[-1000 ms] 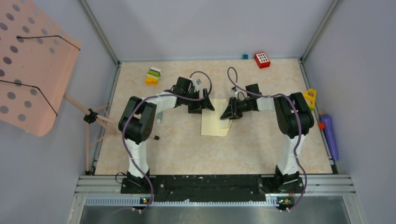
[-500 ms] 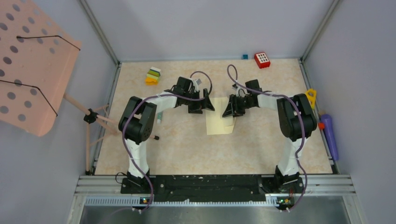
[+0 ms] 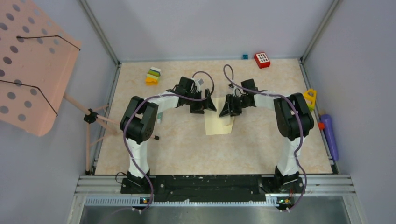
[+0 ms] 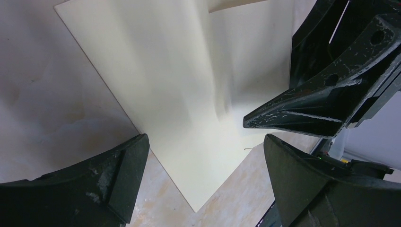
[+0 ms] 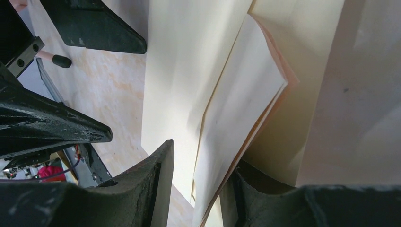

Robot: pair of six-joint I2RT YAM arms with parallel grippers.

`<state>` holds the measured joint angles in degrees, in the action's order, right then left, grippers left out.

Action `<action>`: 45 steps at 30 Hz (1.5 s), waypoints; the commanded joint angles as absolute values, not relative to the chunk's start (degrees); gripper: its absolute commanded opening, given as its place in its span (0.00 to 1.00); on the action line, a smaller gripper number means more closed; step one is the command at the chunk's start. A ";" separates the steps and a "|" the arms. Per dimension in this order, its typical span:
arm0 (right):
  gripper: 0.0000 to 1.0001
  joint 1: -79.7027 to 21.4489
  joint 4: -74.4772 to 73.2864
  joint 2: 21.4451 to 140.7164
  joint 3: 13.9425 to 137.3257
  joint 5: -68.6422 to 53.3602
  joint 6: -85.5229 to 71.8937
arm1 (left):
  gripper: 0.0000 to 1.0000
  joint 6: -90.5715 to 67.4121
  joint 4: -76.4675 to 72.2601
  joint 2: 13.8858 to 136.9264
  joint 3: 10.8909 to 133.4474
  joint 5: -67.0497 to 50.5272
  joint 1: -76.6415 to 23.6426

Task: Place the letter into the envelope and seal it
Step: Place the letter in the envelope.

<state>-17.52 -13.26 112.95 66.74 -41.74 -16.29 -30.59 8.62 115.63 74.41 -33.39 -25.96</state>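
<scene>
Beige marbled table (image 3: pixel 177 149) carries your pale yellow envelope (image 3: pixel 215 127) flat at the frame's centre, just below both grippers. Your left gripper (image 3: pixel 204 106) hovers at its upper left corner, jaws spread wide, gripping nothing. Your right gripper (image 3: pixel 229 108) straddles the folded letter (image 5: pixel 236 109) at the envelope's upper right; whether its fingers pinch it, you cannot tell
</scene>
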 commanded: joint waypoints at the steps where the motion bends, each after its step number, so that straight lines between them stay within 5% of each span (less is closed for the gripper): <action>1: 0.38 -19.42 -13.15 114.74 68.36 -40.46 -16.18 | 0.98 -29.96 13.26 120.17 72.41 -30.54 -26.79; 18: 0.43 -19.53 -28.77 112.53 76.75 -35.79 -7.03 | 0.98 -29.97 13.23 119.43 72.08 -29.51 -26.67; 45: 0.44 -19.51 -27.04 114.34 75.17 -35.33 -8.13 | 0.97 -37.62 -2.90 114.15 68.18 -47.08 -24.00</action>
